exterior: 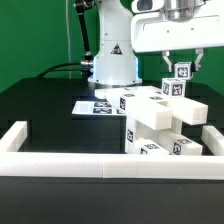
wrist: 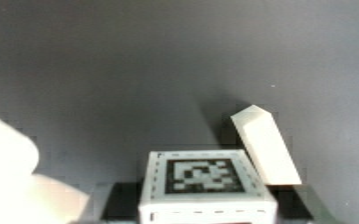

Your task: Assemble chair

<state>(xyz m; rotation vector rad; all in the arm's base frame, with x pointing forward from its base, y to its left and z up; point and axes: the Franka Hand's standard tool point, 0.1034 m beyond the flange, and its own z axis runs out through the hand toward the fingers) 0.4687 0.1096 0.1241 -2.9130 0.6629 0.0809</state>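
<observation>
One small tagged block [exterior: 183, 71] is being pinched between the fingers of the end effector [exterior: 183, 62], whose fingers are being kept about half open on its sides. In the wrist view the same block [wrist: 206, 180] is being seen directly beneath the end effector [wrist: 202, 195], its black-and-white tag facing the camera. Below and to the left of the end effector, the chair [exterior: 160, 125] is being seen as a chunky white cluster of slabs and bars resting on the dark surface [exterior: 50, 105]. Whether the held block is being pressed against the cluster's top or is being kept just above it cannot be told. One slanted white bar [wrist: 265, 145] is being shown just beside the held block in the wrist view. Beyond the cluster, the marker board [exterior: 98, 106] is being seen lying flat on the surface. Nearer the camera than the end effector, a long white border rail [exterior: 100, 167] is being seen.
</observation>
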